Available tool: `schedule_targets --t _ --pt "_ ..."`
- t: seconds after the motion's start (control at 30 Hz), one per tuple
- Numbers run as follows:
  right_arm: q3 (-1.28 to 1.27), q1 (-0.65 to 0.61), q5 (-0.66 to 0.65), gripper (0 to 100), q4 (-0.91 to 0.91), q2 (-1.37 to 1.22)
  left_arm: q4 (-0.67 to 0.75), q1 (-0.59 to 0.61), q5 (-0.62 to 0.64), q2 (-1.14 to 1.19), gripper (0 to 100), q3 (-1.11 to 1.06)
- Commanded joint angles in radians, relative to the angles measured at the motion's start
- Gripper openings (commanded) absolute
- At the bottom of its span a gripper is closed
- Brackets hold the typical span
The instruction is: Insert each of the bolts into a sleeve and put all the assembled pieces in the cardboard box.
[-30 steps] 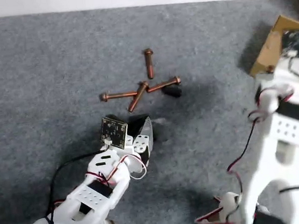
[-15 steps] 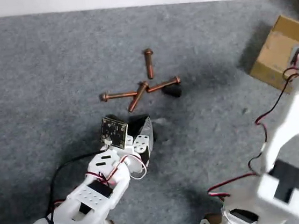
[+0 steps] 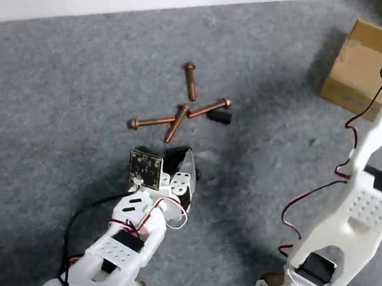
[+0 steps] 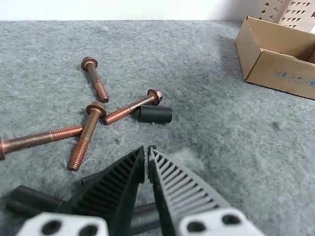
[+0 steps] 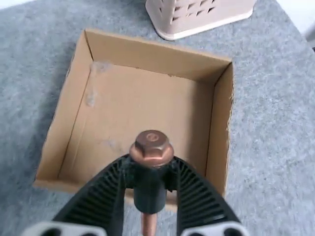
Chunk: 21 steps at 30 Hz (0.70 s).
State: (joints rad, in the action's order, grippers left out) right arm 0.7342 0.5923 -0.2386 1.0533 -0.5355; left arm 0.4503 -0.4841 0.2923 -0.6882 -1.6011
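Right jaws: pinching sleeve [image 5: 148, 189] with bolt [image 5: 151, 147] through it. Head sits at tips, thread shows toward jaw base. Right gripper [image 5: 150, 164] holds this assembly with box [image 5: 147, 54] directly beyond tips, likely for release into it. Box: open top, floor bare, 0 pieces inside.
Left jaws: pressed nearly together, nothing between. Left gripper [image 4: 147, 151] low over carpet [image 4: 221, 147]. 4 loose bolts [image 4: 84, 132] and 1 loose sleeve [image 4: 155, 114] near, ahead of tips, likely next pickup.
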Motion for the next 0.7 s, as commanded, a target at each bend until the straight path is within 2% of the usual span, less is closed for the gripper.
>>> schedule_targets --t 0.0,0.23,0.67 --pt "0.185 0.010 0.009 0.5 0.022 -0.038 -0.012 0.004 -0.005 -0.012 4 0.042" --pt "0.338 0.045 0.008 0.5 0.033 -0.182 -0.012 0.002 -0.006 -0.012 4 0.041" --pt "0.372 0.130 0.003 0.5 -0.048 -0.328 -0.012 0.002 -0.006 -0.012 4 0.041"
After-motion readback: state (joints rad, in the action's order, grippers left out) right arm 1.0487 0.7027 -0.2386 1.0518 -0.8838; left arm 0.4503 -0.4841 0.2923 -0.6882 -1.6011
